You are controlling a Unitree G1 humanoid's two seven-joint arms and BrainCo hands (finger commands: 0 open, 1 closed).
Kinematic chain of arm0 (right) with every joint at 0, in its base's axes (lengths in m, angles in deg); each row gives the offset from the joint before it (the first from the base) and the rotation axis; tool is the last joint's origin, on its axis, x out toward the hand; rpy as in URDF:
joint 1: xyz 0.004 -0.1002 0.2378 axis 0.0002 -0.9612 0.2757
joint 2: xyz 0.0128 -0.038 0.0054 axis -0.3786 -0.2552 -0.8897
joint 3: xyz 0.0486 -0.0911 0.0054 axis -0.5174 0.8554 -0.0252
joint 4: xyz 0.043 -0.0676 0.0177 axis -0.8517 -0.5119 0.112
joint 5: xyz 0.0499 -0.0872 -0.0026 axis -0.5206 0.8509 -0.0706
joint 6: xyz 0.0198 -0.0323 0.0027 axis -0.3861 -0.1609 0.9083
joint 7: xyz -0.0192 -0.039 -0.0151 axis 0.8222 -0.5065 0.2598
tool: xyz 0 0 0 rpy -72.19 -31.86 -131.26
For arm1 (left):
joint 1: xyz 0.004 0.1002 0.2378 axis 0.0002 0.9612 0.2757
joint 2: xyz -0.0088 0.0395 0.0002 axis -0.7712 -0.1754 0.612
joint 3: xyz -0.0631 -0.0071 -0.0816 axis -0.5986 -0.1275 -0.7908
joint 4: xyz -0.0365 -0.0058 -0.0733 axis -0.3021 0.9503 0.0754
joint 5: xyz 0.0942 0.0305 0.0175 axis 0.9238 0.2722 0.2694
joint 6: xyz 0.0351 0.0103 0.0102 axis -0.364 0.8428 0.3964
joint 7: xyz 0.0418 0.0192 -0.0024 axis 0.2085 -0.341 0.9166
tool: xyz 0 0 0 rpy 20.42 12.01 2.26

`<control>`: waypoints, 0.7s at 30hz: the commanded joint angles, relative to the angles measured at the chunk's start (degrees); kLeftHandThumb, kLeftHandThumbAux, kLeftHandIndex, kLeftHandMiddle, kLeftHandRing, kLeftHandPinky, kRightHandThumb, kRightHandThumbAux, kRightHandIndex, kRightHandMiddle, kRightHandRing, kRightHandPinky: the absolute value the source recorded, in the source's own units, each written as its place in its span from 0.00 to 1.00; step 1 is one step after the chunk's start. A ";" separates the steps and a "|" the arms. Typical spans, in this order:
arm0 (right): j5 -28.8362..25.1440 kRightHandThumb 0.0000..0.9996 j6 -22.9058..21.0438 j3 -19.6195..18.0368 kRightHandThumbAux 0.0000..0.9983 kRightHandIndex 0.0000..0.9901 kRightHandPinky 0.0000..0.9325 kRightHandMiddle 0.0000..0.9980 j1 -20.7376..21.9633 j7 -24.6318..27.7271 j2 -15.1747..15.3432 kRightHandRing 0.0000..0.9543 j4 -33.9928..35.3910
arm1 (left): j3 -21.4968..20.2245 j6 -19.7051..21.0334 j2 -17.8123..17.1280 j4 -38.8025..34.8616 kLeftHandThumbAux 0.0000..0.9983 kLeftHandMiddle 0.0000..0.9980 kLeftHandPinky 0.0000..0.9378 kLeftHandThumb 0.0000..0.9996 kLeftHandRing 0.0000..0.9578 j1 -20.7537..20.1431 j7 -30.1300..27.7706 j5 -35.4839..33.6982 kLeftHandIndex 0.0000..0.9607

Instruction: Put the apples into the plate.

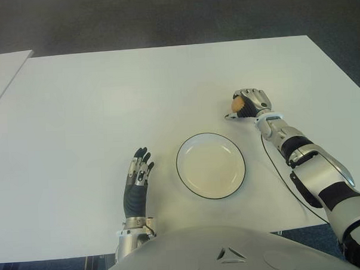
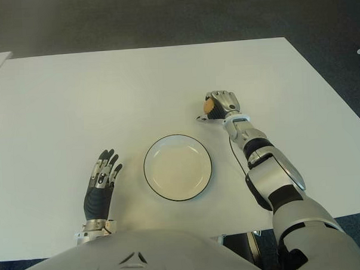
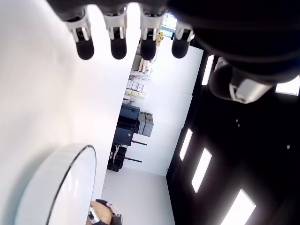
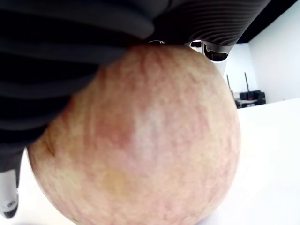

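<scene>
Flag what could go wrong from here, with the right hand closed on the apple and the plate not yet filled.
The right hand grips the apple beyond the plate, to its right; the round fruit could slip during the carry. Released on the plate's rim, it might roll onto the table. The left hand shows open left of the plate, clear.

Between my right hand (image 1: pixel 249 103) — closed around an apple (image 1: pixel 238 102) — and the plate (image 1: pixel 210 165) I see only bare white table (image 1: pixel 106 90). The plate's dish holds nothing. My left hand (image 1: pixel 138 172), fingers extended, shows just left of the plate, apart from its rim.
</scene>
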 commanded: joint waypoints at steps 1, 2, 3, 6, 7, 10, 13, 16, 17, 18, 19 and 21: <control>1.47 0.68 -2.09 1.22 0.70 0.45 0.72 0.70 -2.15 1.10 0.04 0.70 -2.27 | 3.40 -0.19 3.17 -1.28 0.34 0.01 0.02 0.06 0.00 1.58 1.16 0.02 0.00; 1.47 0.69 -2.28 1.26 0.71 0.45 0.72 0.70 -2.09 1.03 -0.02 0.70 -2.30 | 3.51 -0.08 3.10 -1.58 0.34 0.01 0.02 0.06 0.00 1.76 1.28 0.19 0.00; 1.46 0.70 -2.40 1.31 0.71 0.44 0.72 0.71 -2.05 0.99 -0.05 0.71 -2.32 | 3.59 0.01 3.05 -1.79 0.34 0.01 0.02 0.06 0.00 1.89 1.38 0.31 0.00; 1.27 0.70 -2.90 1.42 0.71 0.44 0.72 0.72 -1.74 1.44 -0.19 0.72 -1.84 | 3.85 0.58 2.63 -2.80 0.35 0.01 0.02 0.05 0.00 2.32 1.93 1.08 0.01; 1.17 0.71 -2.98 1.43 0.72 0.44 0.72 0.72 -1.65 1.66 -0.18 0.73 -1.64 | 3.91 0.71 2.52 -3.02 0.35 0.01 0.02 0.05 0.00 2.39 2.09 1.26 0.01; 0.85 0.71 -2.95 1.35 0.72 0.44 0.72 0.73 -1.51 2.36 -0.01 0.73 -1.33 | 4.21 0.95 2.27 -3.73 0.35 0.02 0.02 0.05 0.00 2.73 2.55 1.29 0.01; 0.65 0.71 -2.57 1.22 0.72 0.44 0.72 0.73 -1.40 2.78 0.19 0.74 -1.28 | 4.48 0.89 2.39 -4.19 0.35 0.02 0.02 0.05 0.00 2.93 2.97 0.85 0.01; 0.59 0.71 -2.11 1.15 0.72 0.44 0.72 0.74 -1.22 2.83 0.45 0.74 -1.18 | 4.57 0.67 2.64 -4.20 0.35 0.02 0.02 0.05 0.00 2.81 3.21 0.52 0.01; 0.62 0.71 -1.95 1.17 0.72 0.44 0.72 0.74 -1.15 2.77 0.55 0.74 -1.18 | 4.59 0.56 2.70 -4.23 0.35 0.02 0.02 0.05 0.00 2.81 3.25 0.34 0.01; 0.64 0.71 -1.85 1.18 0.72 0.44 0.72 0.74 -1.10 2.73 0.62 0.74 -1.18 | 4.61 0.50 2.73 -4.26 0.35 0.01 0.02 0.06 0.00 2.80 3.30 0.22 0.02; 0.66 0.71 -1.81 1.19 0.72 0.44 0.72 0.74 -1.07 2.70 0.65 0.74 -1.19 | 4.63 0.48 2.72 -4.29 0.35 0.01 0.02 0.06 0.00 2.79 3.34 0.15 0.02; 0.61 0.71 -1.71 1.14 0.72 0.44 0.71 0.74 -0.99 2.69 0.70 0.74 -1.18 | 4.62 0.53 2.54 -4.39 0.35 0.02 0.02 0.06 0.00 2.79 3.11 -0.48 0.02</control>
